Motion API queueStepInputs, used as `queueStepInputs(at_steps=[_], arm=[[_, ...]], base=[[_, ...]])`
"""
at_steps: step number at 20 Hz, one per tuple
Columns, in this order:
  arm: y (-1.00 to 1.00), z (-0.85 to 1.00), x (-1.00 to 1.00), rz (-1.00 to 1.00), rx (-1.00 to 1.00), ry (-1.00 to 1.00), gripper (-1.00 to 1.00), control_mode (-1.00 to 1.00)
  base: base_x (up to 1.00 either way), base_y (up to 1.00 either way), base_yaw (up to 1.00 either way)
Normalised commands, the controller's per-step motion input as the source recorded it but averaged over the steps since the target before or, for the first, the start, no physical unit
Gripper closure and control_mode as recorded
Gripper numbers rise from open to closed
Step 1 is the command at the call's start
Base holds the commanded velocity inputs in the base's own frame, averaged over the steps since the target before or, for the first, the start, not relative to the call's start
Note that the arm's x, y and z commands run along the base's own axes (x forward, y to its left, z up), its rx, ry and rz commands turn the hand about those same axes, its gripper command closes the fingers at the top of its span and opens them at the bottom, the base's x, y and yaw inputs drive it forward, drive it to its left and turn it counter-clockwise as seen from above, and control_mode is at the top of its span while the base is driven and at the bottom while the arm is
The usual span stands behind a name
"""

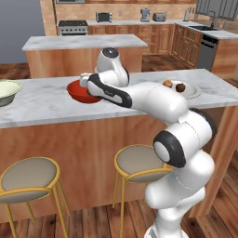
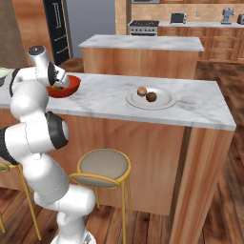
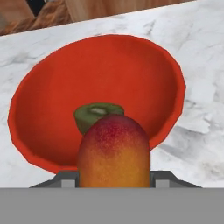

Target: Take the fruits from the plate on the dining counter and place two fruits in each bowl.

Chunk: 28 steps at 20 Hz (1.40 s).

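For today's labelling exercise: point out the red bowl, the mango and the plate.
red bowl (image 3: 52, 109): hand view, inner wall.
mango (image 3: 114, 153): hand view, middle of its skin.
plate (image 2: 164, 102): right base view, bare right part.

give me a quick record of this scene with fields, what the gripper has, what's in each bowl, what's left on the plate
gripper: shut on mango, above the red bowl
mango: red-orange, held, not yet released
red bowl: holds one green-brown kiwi
cream bowl: at the left end of the dining counter; contents cannot be told
plate: two small brown fruits left on it
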Motion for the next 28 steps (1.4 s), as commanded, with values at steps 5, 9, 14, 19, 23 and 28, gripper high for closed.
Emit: queueStepInputs(at_steps=[5,9,14,19,23,28], arm=[[0.12,0.04,0.26,0.02,0.0,0.0,1.0,-1.0],[0.17,-0.01,0.21,0.01,0.0,0.0,1.0,-1.0],[0.13,-0.18,0.1,0.01,0.0,0.0,-1.0,-1.0],[0.02,-0.4,0.0,0.0,0.0,0.0,-1.0,-1.0],[0.0,-0.17,0.0,0.0,0.0,0.0,-1.0,-1.0],[-0.14,0.05,0.0,0.0,0.01,-0.06,-1.0,-1.0]], base=[[0.0,0.0,0.0],[0.0,0.0,0.0],[0.0,0.0,0.0],[0.0,0.0,0.0],[0.0,0.0,0.0],[0.0,0.0,0.0]])
